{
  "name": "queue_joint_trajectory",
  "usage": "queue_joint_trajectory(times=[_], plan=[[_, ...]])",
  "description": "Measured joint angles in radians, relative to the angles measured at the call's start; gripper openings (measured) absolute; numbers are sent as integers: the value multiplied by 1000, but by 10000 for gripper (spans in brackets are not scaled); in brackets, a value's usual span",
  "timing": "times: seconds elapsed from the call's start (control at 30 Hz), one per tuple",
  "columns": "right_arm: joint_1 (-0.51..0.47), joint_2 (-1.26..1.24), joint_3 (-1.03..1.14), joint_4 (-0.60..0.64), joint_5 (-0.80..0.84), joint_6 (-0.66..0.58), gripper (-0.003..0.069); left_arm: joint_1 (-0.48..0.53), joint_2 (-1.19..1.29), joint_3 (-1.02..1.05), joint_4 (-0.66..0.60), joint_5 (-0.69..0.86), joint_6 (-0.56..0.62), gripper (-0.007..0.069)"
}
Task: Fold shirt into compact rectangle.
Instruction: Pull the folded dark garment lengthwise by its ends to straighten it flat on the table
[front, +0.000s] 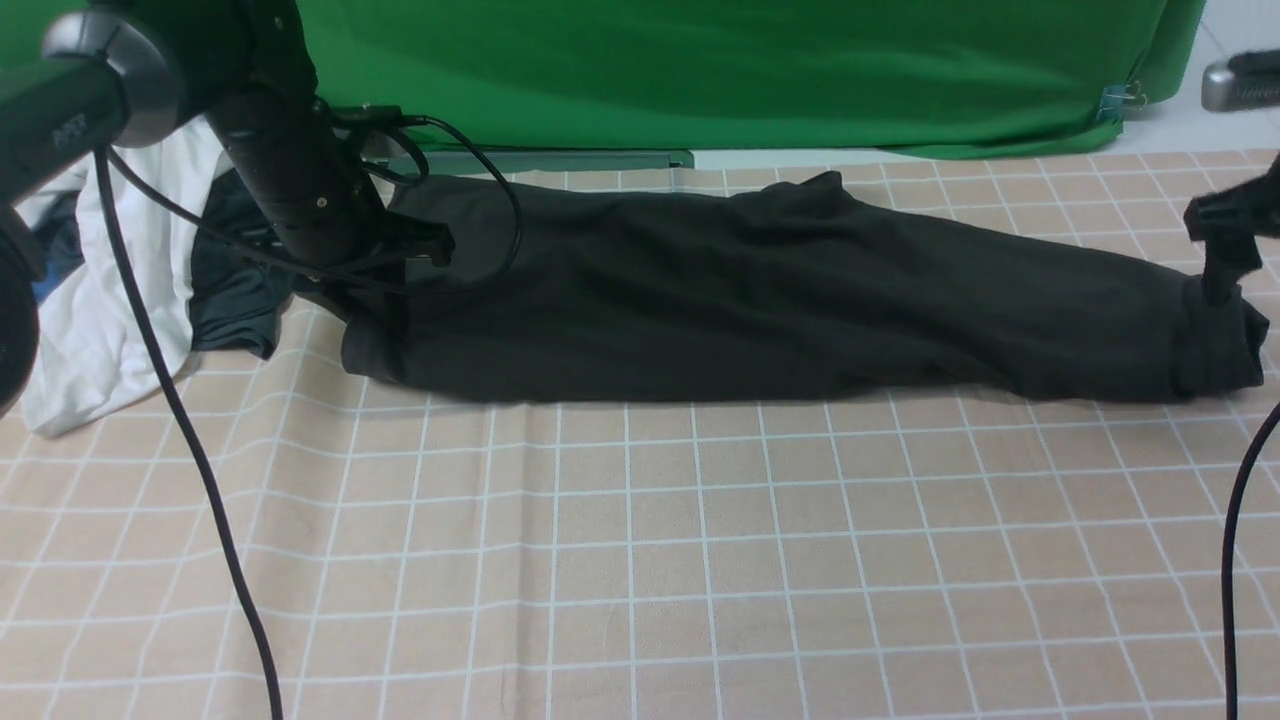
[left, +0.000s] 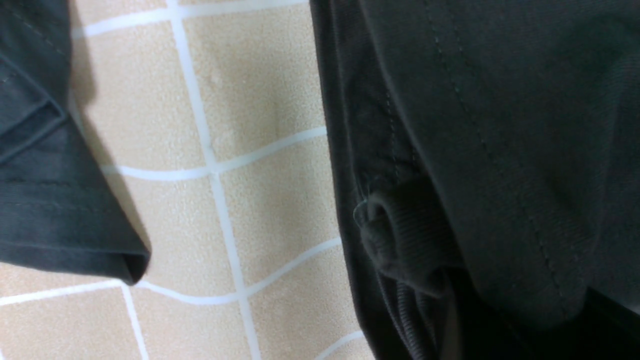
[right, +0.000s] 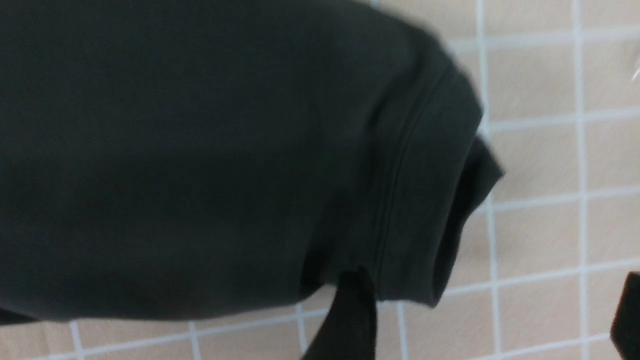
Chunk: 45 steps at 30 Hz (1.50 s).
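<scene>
The black shirt (front: 780, 300) lies on the tabletop (front: 640, 560) as one long, rumpled band that runs from the left fingers (front: 432, 246) across to the right fingers (front: 1218, 282). No logo or label shows on it.

In the right wrist view the right fingers (right: 350, 320) stand spread wide apart and hold nothing. One finger hovers above the stitched hem at the shirt's (right: 210, 160) end, while the other (right: 629, 312) is off to the side over bare checked cloth. The shirt's loose corner hangs in the space between them, clear of the outer finger.

The left fingers show in the front view only as a dark stub at the end of the left arm (front: 300, 190), low against the shirt's opposite end. They are nearly closed and have hold of the fabric. The left wrist view looks straight down on the shirt's (left: 500, 125) ribbed collar (left: 400, 235) and a stitched seam.

Beyond the left fingers, away from the shirt, a strip of tabletop separates it from a smaller dark garment (front: 235, 300), whose hemmed edge (left: 50, 200) shows in the left wrist view. A white garment (front: 90, 330) lies past that one. A green backdrop (front: 700, 70) hangs behind both sets of fingers.
</scene>
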Motion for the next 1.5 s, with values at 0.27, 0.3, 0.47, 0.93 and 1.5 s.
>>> queue_joint_trajectory(times=[0.27, 0.3, 0.47, 0.93, 1.5], plan=[[-52, 137, 9, 93, -23, 5, 638, 0, 0, 0, 0, 1, 0, 92], [-55, 152, 10, 103, -38, -7, 575, 0, 0, 0, 2, 1, 0, 92], [-55, 151, 1, 147, -52, -63, 144, -1, 0, 0, 2, 1, 0, 92], [-86, -126, 157, 97, 152, -100, 82, 9, -264, 251, 8, 0, -9, 92], [-87, -461, 818, 95, 83, -106, 91, 9, -852, 1001, 114, -97, -128, 92]])
